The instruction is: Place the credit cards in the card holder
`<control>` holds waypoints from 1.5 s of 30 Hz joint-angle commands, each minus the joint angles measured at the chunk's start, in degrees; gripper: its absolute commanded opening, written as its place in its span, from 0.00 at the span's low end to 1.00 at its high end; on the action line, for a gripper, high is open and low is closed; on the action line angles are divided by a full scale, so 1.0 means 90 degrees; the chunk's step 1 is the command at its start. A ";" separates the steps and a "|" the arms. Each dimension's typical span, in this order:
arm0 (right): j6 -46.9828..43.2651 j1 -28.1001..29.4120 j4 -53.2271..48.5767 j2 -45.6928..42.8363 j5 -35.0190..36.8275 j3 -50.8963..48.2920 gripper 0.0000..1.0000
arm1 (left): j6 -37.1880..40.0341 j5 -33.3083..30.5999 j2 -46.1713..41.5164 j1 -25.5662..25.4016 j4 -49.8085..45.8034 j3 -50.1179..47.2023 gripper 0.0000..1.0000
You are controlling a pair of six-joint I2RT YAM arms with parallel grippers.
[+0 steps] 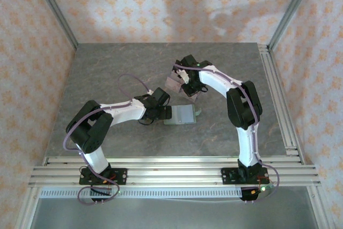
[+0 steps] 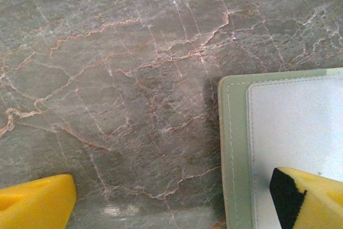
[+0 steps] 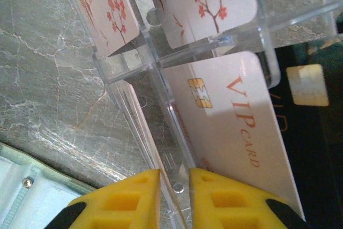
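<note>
Card holder [image 1: 181, 115] laid flat near the middle of the desk [image 1: 107, 73], with the cards kept in a clear stand [image 1: 181, 81] just at its 12 o'clock.

From above, the left fingers [image 1: 163, 112] are seen at the holder's 9 o'clock edge. In the left wrist view they [image 2: 37, 199] are spread wide apart, with one tip over bare desk and the other over the holder's [image 2: 236, 154] pale inner pocket at 4 o'clock. In the right wrist view the right fingers [image 3: 153, 186] are drawn almost together at 6 o'clock. A clear divider [image 3: 166, 132] of the stand runs into their narrow gap, and whether anything is clamped cannot be told. Pale cards [image 3: 236, 127] are slotted in the stand from 11 to 4 o'clock, and a corner of the holder [image 3: 21, 202] is seen at 7 o'clock.
</note>
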 commanded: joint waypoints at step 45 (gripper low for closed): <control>0.1059 0.0033 -0.0751 -0.1599 -0.0651 0.0701 0.00 | 0.0253 -0.0514 -0.0625 0.0102 -0.0613 0.0155 0.97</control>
